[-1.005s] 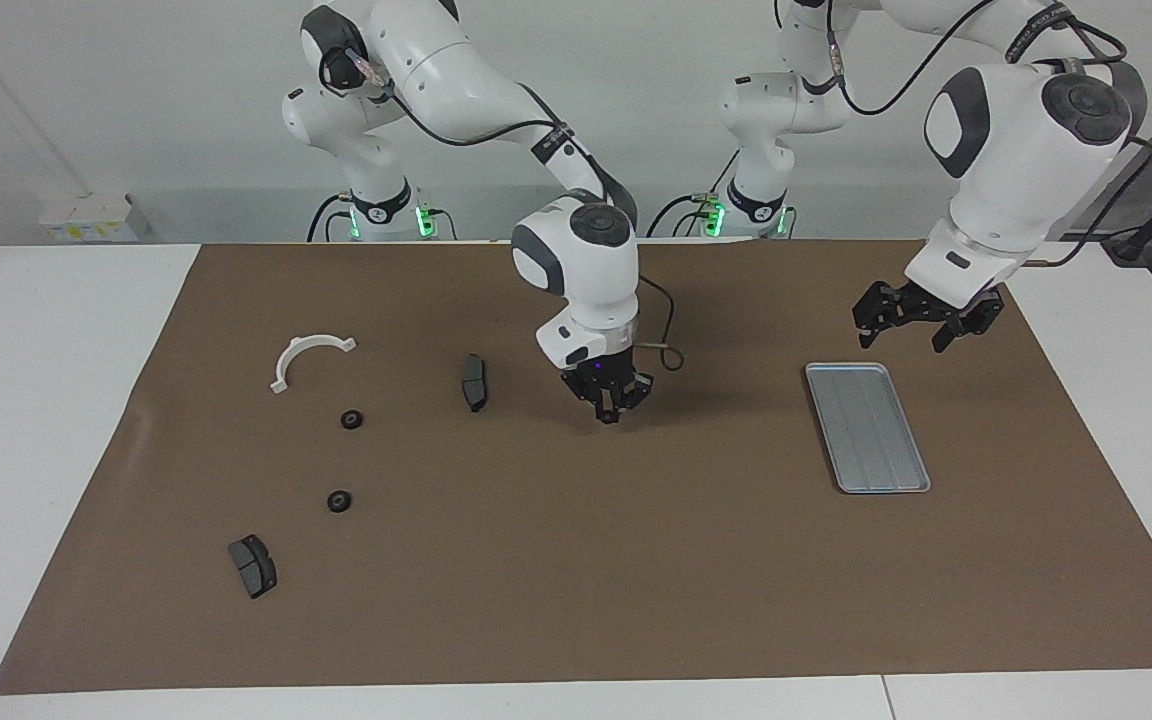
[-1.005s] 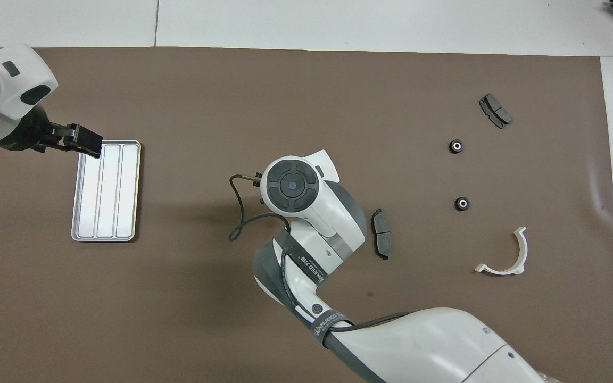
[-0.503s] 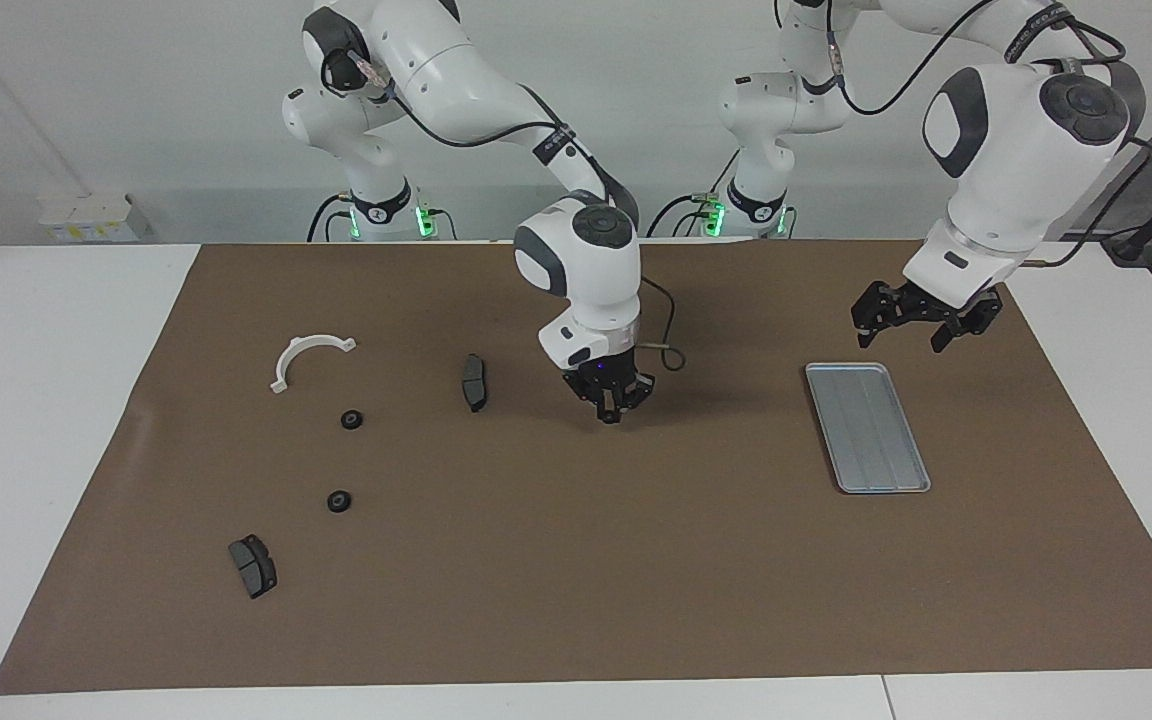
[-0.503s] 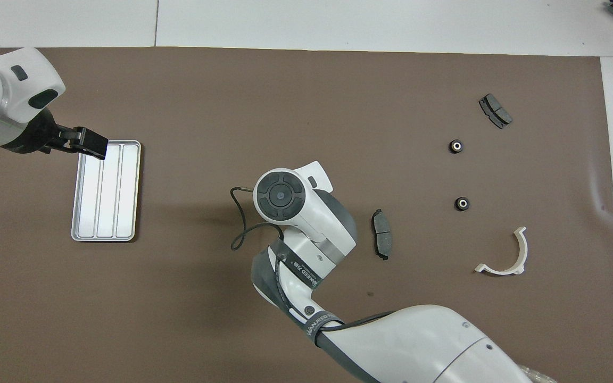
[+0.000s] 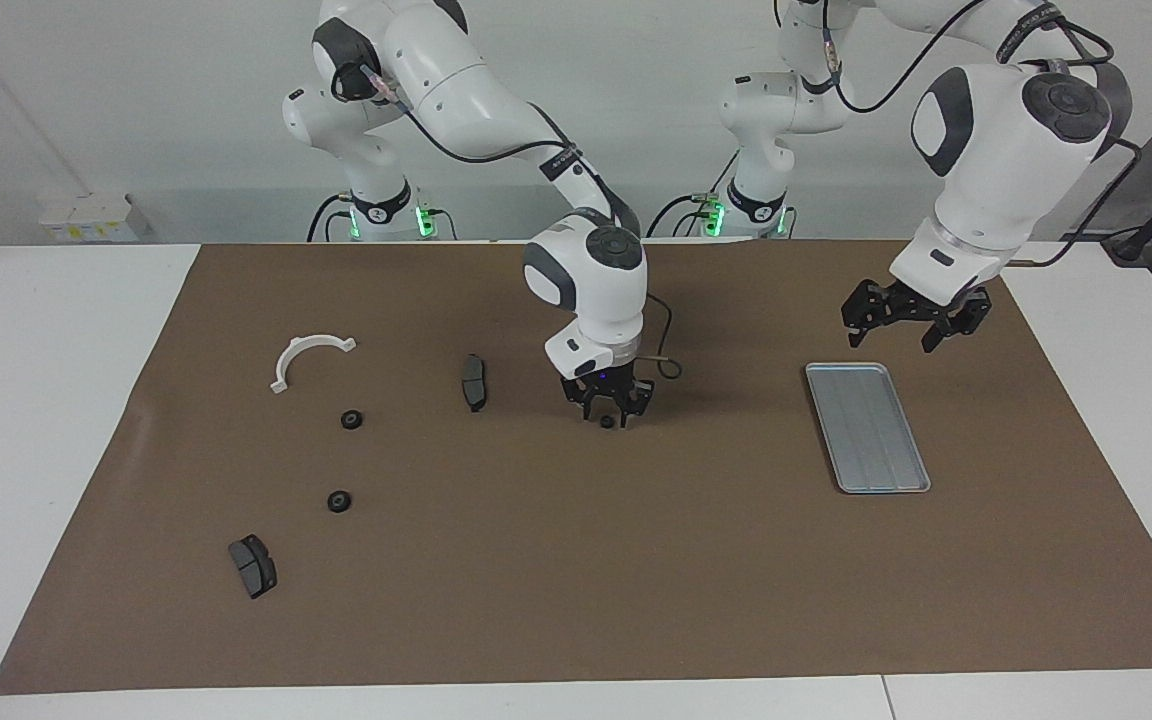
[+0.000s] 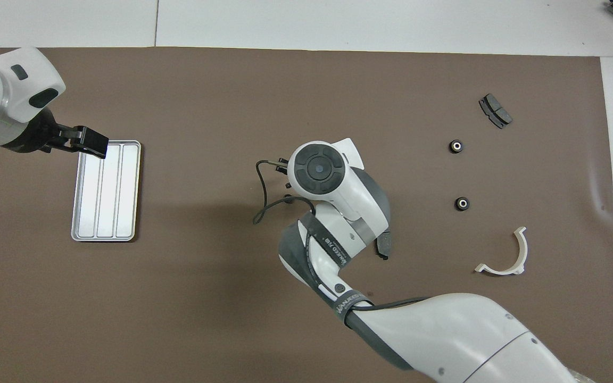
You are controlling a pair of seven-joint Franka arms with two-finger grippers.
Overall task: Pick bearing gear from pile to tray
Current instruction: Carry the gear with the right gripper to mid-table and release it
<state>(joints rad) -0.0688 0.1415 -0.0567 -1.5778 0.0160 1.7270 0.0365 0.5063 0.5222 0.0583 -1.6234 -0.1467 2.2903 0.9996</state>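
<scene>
Right gripper [image 5: 608,413] hung low over mid-desk, fingers spread near a small black ring [image 5: 607,422]; left gripper [image 5: 902,320] hovered open-fingered by the tray [image 5: 867,428].

White wall [image 5: 136,100]; brown-covered table [image 5: 576,600]

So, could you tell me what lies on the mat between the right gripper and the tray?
Nothing: in the facing view, only bare brown mat separates the right gripper from the tray.
</scene>
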